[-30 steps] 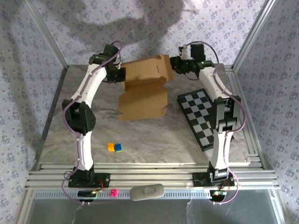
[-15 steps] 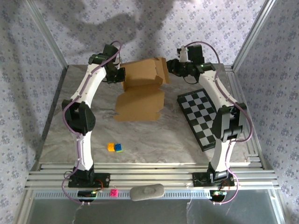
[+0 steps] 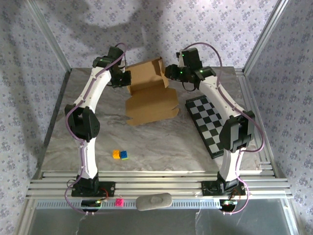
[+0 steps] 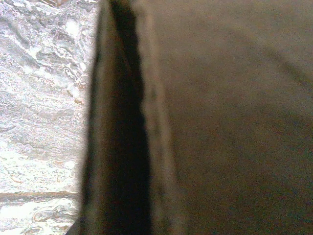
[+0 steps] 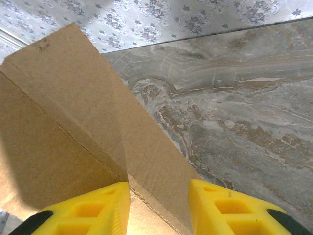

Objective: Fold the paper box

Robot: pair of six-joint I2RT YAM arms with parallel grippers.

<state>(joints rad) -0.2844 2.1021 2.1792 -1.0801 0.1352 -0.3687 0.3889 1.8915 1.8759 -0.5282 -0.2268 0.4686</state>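
Observation:
The paper box [image 3: 150,105] is tan cardboard at the back middle of the table, its front panel lying flat and its rear panel [image 3: 145,73] standing up. My left gripper [image 3: 126,79] is shut on the box's left edge; blurred cardboard [image 4: 230,112] sits right against the left wrist camera and hides the fingers. My right gripper [image 3: 168,73] is at the rear panel's right end. Its yellow fingers [image 5: 98,210] stand apart, so the right gripper [image 5: 159,191] is open, with a creased side flap [image 5: 146,156] running between them.
A black-and-white checkerboard [image 3: 212,122] lies right of the box, under the right arm. A yellow and a blue cube [image 3: 120,154] sit near the front left. The patterned back wall [image 5: 161,19] rises just behind the box. Aluminium rails [image 3: 156,183] line the near edge.
My right arm has swung left against the box's right end, and the rear panel's side flap has turned inward. The right jaws have narrowed slightly. The left gripper has held still.

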